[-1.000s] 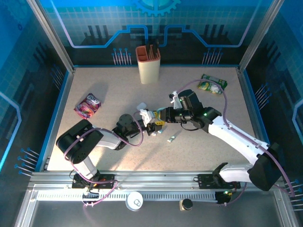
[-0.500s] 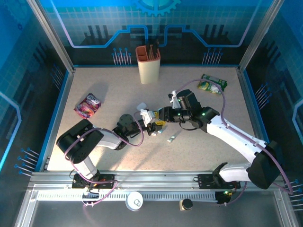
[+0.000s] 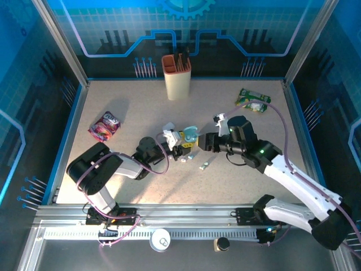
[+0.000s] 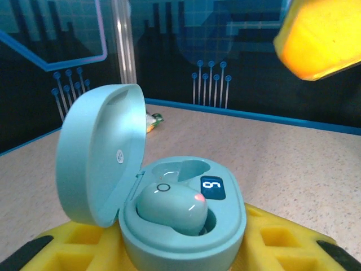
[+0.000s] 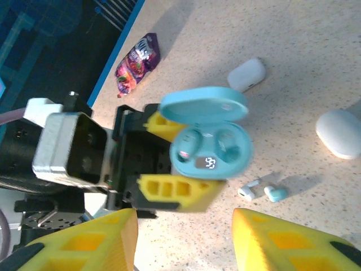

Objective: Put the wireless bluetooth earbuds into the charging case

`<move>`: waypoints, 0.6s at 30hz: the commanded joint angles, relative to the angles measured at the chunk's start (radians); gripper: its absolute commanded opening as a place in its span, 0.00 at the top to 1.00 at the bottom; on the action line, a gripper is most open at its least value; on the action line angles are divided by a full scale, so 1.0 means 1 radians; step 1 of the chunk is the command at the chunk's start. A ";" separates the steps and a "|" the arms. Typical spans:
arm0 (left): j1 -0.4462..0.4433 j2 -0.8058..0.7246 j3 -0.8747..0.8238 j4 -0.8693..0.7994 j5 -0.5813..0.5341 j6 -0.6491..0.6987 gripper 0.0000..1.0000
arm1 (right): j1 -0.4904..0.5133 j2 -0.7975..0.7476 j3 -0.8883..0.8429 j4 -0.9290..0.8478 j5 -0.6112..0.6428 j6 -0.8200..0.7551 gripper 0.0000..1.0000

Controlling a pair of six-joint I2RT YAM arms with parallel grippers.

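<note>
Charging case [image 5: 210,152] open in left fingers [image 5: 175,192], right fingers [image 5: 84,240] clear

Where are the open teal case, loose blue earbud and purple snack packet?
open teal case [image 5: 211,152], right wrist view, middle of its base.
loose blue earbud [image 5: 276,194], right wrist view, its rounded body.
purple snack packet [image 3: 105,125], top view, its middle.

A tan holder [image 3: 176,79] stands at the back — purple pouch [image 3: 105,125] left, green packet [image 3: 252,100] right.
</note>
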 commanded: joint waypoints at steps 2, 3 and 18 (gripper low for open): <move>0.050 -0.086 -0.074 0.057 -0.014 -0.018 0.61 | -0.044 0.031 -0.089 0.062 0.035 0.045 0.53; 0.064 -0.107 -0.092 0.056 -0.017 -0.023 0.61 | -0.052 0.051 -0.102 0.077 0.039 0.073 0.53; 0.114 -0.267 -0.158 -0.040 0.003 -0.022 0.61 | 0.036 0.525 -0.142 0.413 0.004 0.351 0.61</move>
